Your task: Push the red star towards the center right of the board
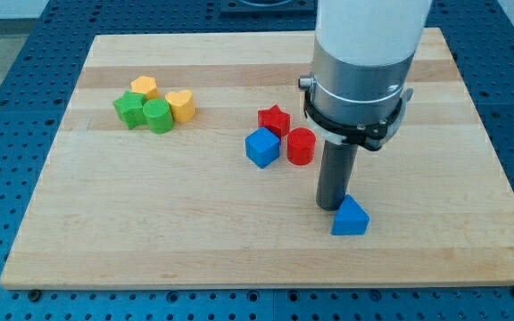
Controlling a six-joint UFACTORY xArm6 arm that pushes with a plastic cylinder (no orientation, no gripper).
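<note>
The red star (274,119) lies near the middle of the wooden board (150,241). A red cylinder (301,146) sits just to its lower right and a blue cube (262,147) just below it, both close against it. My tip (332,206) rests on the board below and to the right of this group, apart from the red star. A blue triangular block (351,217) lies right beside my tip, on its lower right.
At the board's upper left stands a tight cluster: a green star (131,109), a green cylinder (158,116), a yellow heart (181,105) and a yellow pentagon-like block (145,87). The arm's wide white and grey body (364,62) hides the board's upper right middle.
</note>
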